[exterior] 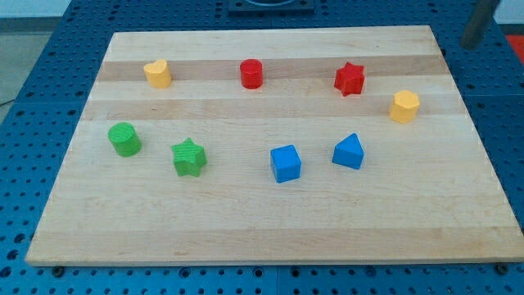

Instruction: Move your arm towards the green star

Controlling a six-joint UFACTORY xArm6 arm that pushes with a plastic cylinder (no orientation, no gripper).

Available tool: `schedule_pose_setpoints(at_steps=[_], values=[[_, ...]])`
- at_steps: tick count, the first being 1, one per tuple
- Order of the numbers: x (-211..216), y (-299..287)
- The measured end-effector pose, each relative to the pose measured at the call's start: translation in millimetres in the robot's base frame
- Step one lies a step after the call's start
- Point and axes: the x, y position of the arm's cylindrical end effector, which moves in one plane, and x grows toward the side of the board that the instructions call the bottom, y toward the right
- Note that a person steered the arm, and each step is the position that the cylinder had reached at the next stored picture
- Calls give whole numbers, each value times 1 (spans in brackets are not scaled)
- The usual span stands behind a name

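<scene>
The green star (189,157) sits on the wooden board (270,229) at the view's lower left, between the green cylinder (124,139) on its left and the blue cube (285,163) on its right. A blurred rod section (479,20) shows at the view's top right corner, off the board; its tip shows too, and no claw is present, so its state cannot be told.

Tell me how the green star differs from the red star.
The green star sits low on the view's left, beside the green cylinder; the red star sits high on the view's right, near the yellow hexagonal block. Colour differs: green against red. Both are star-shaped and rest flat on the board. My tip shows, blurred, at the top right.
</scene>
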Motion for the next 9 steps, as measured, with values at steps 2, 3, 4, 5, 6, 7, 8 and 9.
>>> schedule_pose_setpoints(at_steps=[2, 3, 4, 5, 6, 7, 8, 9], values=[[174, -1], [251, -48], [296, -122], [307, -222], [308, -305], [306, -368], [276, -412], [263, -422]])
